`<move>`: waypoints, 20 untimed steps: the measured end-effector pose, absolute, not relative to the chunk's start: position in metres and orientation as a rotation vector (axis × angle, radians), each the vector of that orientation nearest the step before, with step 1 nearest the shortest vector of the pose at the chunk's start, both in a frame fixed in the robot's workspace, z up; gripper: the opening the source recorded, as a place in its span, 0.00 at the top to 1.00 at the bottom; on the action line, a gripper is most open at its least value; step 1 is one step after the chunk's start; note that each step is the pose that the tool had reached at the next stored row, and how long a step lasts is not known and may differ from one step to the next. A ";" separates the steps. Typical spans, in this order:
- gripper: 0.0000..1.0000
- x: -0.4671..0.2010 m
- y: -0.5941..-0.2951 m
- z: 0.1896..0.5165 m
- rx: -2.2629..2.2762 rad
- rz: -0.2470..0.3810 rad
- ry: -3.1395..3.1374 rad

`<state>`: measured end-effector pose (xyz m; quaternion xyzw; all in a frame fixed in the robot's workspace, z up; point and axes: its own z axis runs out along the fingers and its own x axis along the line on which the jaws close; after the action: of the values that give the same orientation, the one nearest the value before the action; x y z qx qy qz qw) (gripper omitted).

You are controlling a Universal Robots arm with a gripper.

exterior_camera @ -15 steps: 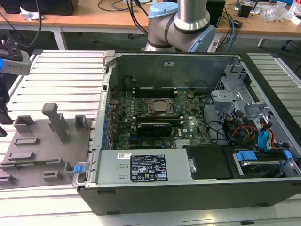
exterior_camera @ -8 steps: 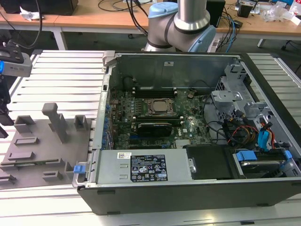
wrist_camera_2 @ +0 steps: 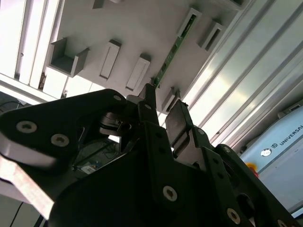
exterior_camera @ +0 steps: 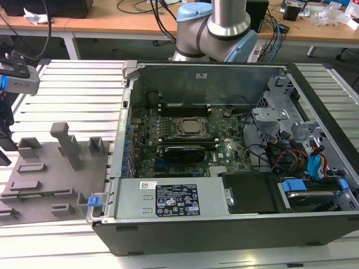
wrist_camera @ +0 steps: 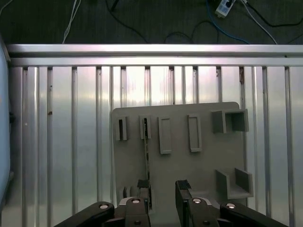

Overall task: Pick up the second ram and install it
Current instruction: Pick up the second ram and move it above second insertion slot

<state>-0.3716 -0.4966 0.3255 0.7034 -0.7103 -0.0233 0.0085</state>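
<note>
The ram (wrist_camera: 146, 156) stands on edge in your gray tray (wrist_camera: 203, 170), its near end just beside one fingertip (wrist_camera: 143, 185). Your gripper (wrist_camera: 163, 185) hangs above, jaws partly open, holding nothing. The open case (exterior_camera: 224, 224) sits at the exterior view's right.

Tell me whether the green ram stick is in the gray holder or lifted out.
In. The second ram stands on edge in the gray holder in both wrist views; the gripper by it is open.
</note>
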 end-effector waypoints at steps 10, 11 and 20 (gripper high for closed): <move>0.64 -0.372 -0.497 0.318 2.198 -0.073 -2.220; 0.64 -0.372 -0.497 0.318 2.198 -0.073 -2.219; 0.64 -0.372 -0.497 0.312 2.198 -0.073 -2.219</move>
<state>-0.3716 -0.4966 0.3120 0.7034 -0.7103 -0.0233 0.0086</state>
